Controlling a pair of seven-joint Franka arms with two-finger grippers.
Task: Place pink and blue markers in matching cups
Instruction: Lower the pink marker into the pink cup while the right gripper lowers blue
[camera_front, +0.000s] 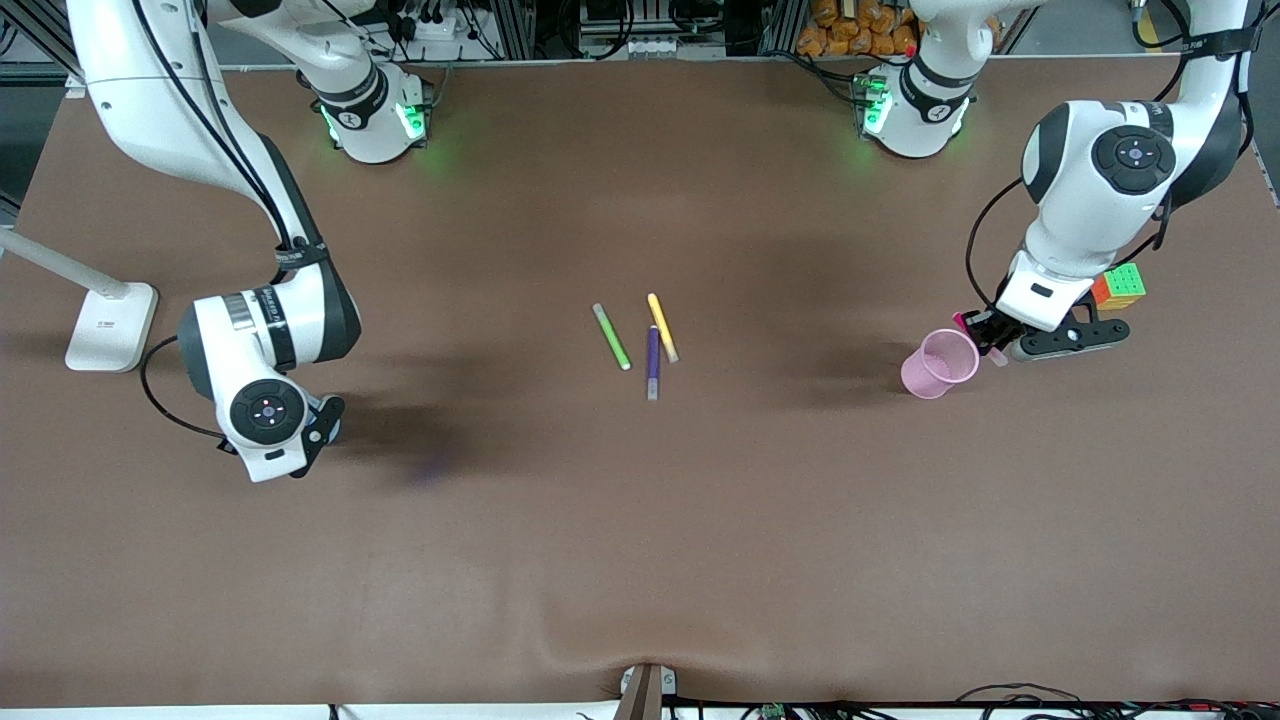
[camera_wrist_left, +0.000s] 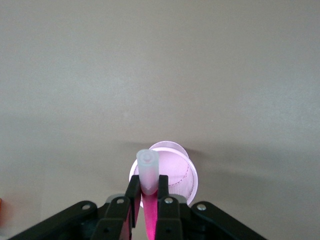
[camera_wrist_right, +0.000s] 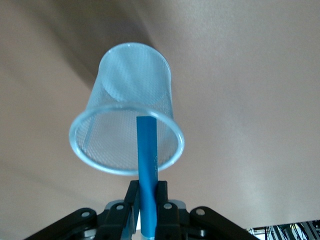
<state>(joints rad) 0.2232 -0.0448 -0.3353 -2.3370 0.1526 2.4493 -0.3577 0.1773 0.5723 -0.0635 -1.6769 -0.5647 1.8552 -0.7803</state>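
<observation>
Pink marker (camera_wrist_left: 148, 212) & cup (camera_front: 940, 364); blue marker (camera_wrist_right: 148, 170) & mesh cup (camera_wrist_right: 127, 107).

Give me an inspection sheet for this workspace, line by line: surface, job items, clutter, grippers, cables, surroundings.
Surface: brown table, slight ripple at the edge nearest the front camera.
Job's things: pink marker held above the pink cup; blue marker held with its tip at the blue cup rim; blue cup hidden in the front view.
Clutter: green pen, yellow pen and purple pen mid-table; puzzle cube by the left arm.
Grippers: left gripper shut on the pink marker; right gripper shut on the blue marker.
Cables: black cable looping at the right wrist.
Surroundings: white stand at the right arm's end.
</observation>
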